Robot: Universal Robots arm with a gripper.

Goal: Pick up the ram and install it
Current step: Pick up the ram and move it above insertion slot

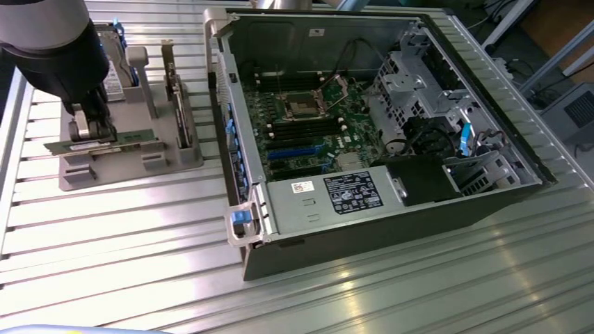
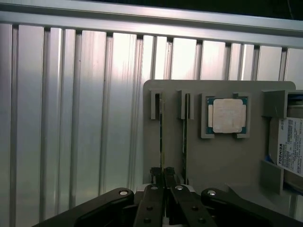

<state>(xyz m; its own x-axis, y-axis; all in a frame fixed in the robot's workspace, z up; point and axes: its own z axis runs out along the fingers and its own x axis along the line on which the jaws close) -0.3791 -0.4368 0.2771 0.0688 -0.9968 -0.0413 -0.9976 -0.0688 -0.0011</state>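
The ram (image 2: 161, 135) is held edge-on in my gripper above the grey holder (image 2: 222, 161); in the exterior view it is a thin green strip (image 1: 85, 146) just above the holder (image 1: 130, 163) at the exterior view's left. My gripper (image 2: 163, 182) is down over it, and its two dark fingers (image 2: 154, 191) are pressed together with the ram's edge between them. In the exterior view the gripper (image 1: 90, 131) hangs from the dark arm right on the strip. The ram is already out of its slot.
Beside the ram stand a dark expansion card (image 1: 177, 104), a processor chip (image 2: 227, 116) and a hard drive (image 2: 291, 149). The open computer case (image 1: 371, 125) lies at the exterior view's right, with the motherboard's memory slots (image 1: 297, 130) exposed. The ribbed metal table (image 1: 139, 229) surrounds everything.
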